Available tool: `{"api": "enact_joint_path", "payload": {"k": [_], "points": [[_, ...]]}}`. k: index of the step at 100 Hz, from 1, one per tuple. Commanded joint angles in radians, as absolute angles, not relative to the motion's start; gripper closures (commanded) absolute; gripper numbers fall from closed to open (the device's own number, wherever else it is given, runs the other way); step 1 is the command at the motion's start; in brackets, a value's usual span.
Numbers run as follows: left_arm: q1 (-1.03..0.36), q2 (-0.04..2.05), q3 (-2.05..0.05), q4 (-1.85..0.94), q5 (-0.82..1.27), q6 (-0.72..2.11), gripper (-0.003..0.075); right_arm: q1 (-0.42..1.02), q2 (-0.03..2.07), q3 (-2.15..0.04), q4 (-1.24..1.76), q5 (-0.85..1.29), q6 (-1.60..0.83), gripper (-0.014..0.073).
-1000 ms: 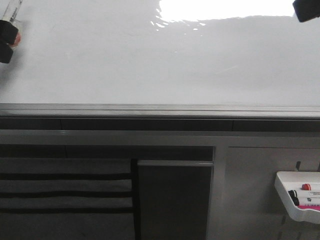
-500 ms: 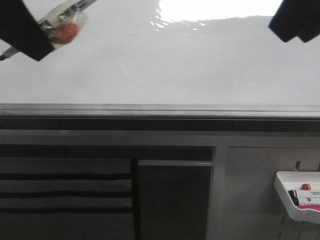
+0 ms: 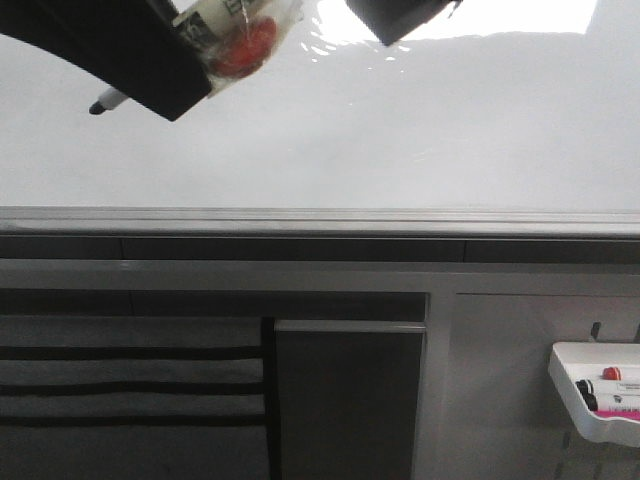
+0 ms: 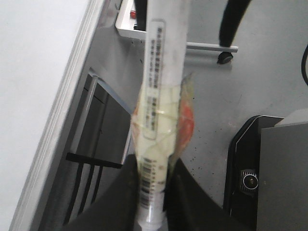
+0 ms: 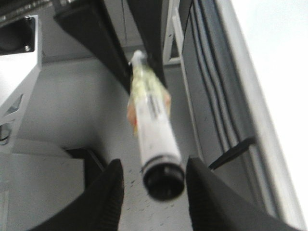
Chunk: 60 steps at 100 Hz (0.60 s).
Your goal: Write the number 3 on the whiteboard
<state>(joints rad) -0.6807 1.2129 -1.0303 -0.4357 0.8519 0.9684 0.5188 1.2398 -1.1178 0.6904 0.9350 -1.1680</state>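
1. The left tool (image 3: 195,60) reaches in from the upper left of the front view, its dark body slanting down toward the middle of the whiteboard (image 3: 400,140).
2. Its fingers are pressed onto a white marker (image 4: 161,96), pinching it near the rear end. In the left wrist view the barrel runs straight out from between the two black fingers (image 4: 120,192), wrapped partway along in yellowish tape with a red patch.
3. In the front view the marker lies at a slant, its dark tip (image 3: 100,105) poking out below and left of the tool, over the board. Whether the tip touches the board cannot be told.
4. The right tool (image 3: 400,18) hangs at the top edge of the front view, right of the left tool and close to it, beside the bright glare.
5. In the right wrist view its two black fingers (image 5: 108,197) stand spread, with the marker's black capped end (image 5: 163,180) between them, touching neither.
6. The whiteboard fills the upper half of the front view, with its grey edge strip (image 3: 320,218) along the near side. Its visible face carries no marker stroke.
7. A small white tray (image 3: 575,385) with markers hangs at the lower right, well apart from both arms.
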Motion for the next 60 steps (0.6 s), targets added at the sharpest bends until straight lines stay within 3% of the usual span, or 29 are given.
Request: {"api": "enact_joint_path", "payload": {"k": [1, 60], "points": [[-0.689, 1.193, -1.066, -0.472, 0.808, 0.972, 0.0741, 0.540, 1.221, -1.152, 0.742, 0.859, -1.207, 0.0321], [-0.689, 1.193, -1.066, -0.463, 0.808, 0.972, 0.0741, 0.618, 1.322, -1.272, 0.697, 0.919, -1.205, 0.0321]]}}
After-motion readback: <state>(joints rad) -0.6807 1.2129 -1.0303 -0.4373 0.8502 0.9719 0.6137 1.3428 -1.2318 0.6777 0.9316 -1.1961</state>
